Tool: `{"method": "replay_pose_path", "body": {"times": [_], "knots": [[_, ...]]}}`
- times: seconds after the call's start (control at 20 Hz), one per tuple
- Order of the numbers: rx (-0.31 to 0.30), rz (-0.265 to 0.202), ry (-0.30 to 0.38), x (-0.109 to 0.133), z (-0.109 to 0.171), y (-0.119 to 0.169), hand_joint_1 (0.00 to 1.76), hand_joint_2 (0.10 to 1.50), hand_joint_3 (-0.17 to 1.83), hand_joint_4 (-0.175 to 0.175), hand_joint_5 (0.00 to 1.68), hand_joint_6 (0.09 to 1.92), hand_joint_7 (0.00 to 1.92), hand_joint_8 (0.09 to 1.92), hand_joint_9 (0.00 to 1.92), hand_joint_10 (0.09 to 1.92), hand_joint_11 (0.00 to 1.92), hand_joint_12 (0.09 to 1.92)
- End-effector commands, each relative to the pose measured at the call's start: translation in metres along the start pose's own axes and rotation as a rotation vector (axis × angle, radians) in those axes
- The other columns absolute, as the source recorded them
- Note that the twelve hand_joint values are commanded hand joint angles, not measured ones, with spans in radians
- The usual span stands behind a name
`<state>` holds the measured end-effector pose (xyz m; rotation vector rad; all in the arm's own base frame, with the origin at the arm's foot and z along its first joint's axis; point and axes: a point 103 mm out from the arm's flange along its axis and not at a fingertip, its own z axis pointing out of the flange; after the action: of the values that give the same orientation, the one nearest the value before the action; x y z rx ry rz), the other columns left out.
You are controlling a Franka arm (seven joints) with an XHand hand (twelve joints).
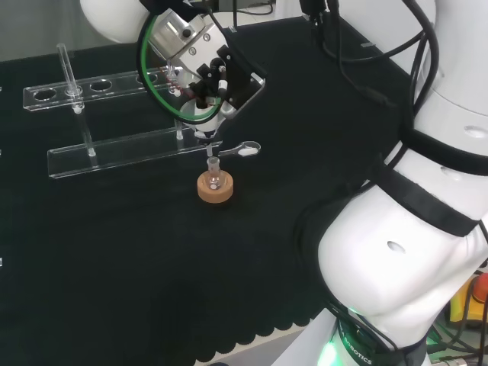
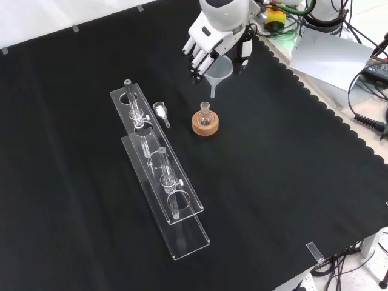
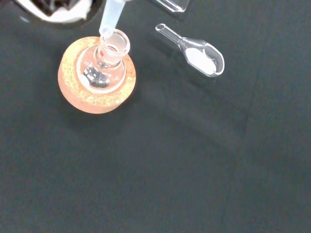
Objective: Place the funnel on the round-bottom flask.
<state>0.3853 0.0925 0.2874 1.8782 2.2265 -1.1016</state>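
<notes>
White glossy arm point(image 1: 396, 252) with black bands, black cables at 12 o'clock, green cable looping beside the silver wrist; hand point(image 2: 209, 45) white with black fingers point(image 2: 197, 63).

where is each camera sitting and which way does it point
Head view: behind and above the arm's base, looking over white links at the robot hand holding the funnel.
Front view: opposite side, looking down on the cloth; the robot hand enters from the top.
Wrist view: at the wrist, looking down at the round-bottom flask on its cork ring.
All three share the flask and the scoop.
</notes>
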Motion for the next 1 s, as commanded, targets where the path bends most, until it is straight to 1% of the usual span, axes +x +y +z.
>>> {"method": "replay_pose_path", "body": {"times": [0.05,1.0], "knots": [[0.019,0.012,-0.005,0.001,0.006,0.009,0.85,0.75,0.67,-0.005,0.66,0.79,0.50,0.65,0.98,0.46,0.55,1.32],[0.026,0.006,0.004,-0.003,0.010,0.025,0.85,0.75,0.67,-0.008,0.66,0.79,0.50,0.66,0.98,0.46,0.58,1.30]]}}
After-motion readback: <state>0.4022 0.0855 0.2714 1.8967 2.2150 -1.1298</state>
